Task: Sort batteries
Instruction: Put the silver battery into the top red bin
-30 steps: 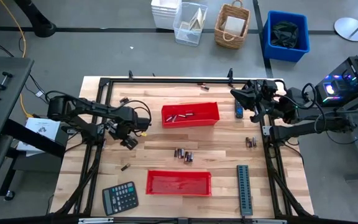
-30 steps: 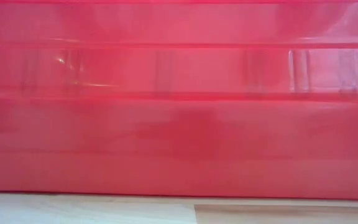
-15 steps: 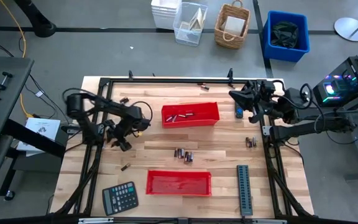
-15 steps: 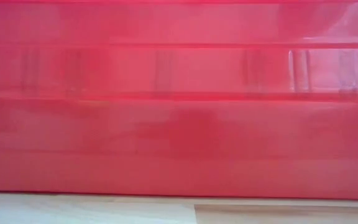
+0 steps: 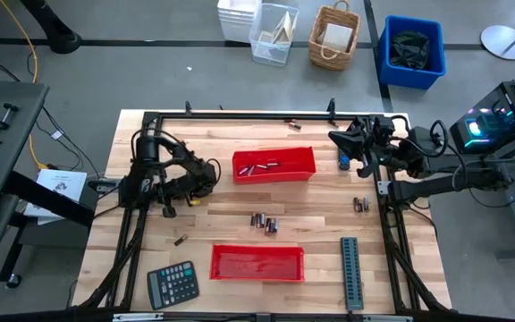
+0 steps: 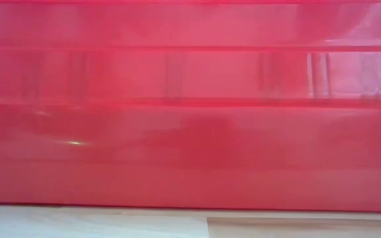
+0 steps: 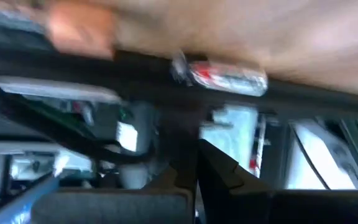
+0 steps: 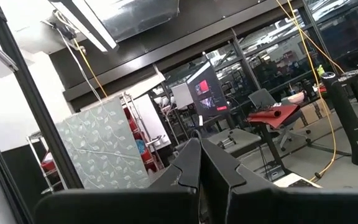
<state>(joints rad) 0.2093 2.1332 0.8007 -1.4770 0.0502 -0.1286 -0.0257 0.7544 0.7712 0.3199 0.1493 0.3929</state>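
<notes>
left hand (image 5: 170, 211) pressed together and empty at the tabletop's (image 5: 320, 228) left; loose batteries (image 5: 264, 222) mid-tabletop, some in far red tray (image 5: 274, 166); next pick: spread first, descend squarely; right hand (image 5: 340, 139) pressed together, parked far right.

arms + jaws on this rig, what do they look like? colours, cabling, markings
Both arms are black and slim, jointed, with dark cable loops at the wrists. The left gripper and right gripper are matte black, each with two flat angular fingers. No markings or labels readable. The right arm's base shows small coloured lights.
</notes>
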